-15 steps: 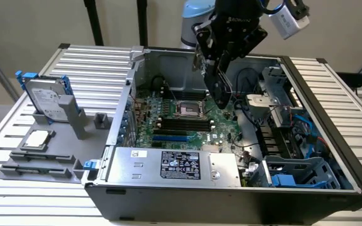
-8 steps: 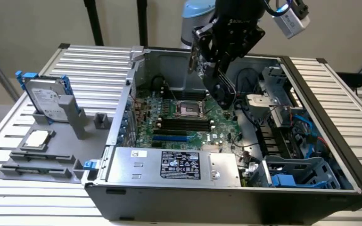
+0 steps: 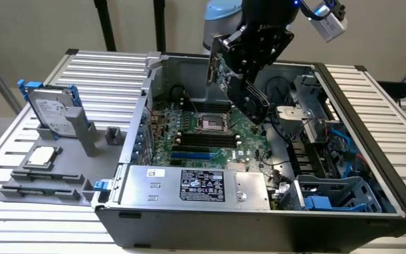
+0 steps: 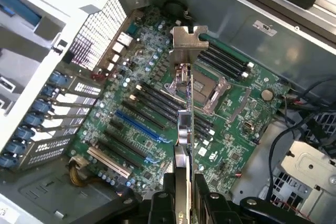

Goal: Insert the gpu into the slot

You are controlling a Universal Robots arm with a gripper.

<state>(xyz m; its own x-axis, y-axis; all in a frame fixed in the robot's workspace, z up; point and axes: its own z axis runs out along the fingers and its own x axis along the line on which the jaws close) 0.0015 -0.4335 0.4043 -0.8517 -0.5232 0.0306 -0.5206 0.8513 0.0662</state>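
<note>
My gripper [image 3: 249, 66] is shut on the gpu [image 3: 249, 98], a thin black card with a silver end bracket. The card hangs tilted in the air above the open computer case, over the CPU socket region of the green motherboard [image 3: 221, 151]. In the wrist view the gpu [image 4: 185, 124] is seen edge-on, running out from the gripper [image 4: 181, 203] to its bracket [image 4: 186, 40]. The bright-blue slot [image 3: 191, 156] lies on the board near the power supply, apart from the card. In the wrist view the slot [image 4: 137, 124] sits beside and below the card's edge, with nothing in it.
Black memory strips [image 3: 206, 140] and the silver CPU socket [image 3: 212, 123] lie between card and slot. A silver power-supply box [image 3: 188, 185] fills the case's near end. Drive cages and cables [image 3: 330, 159] crowd the exterior view's right. A grey hard drive with blue rails [image 3: 51, 111] stands outside the case.
</note>
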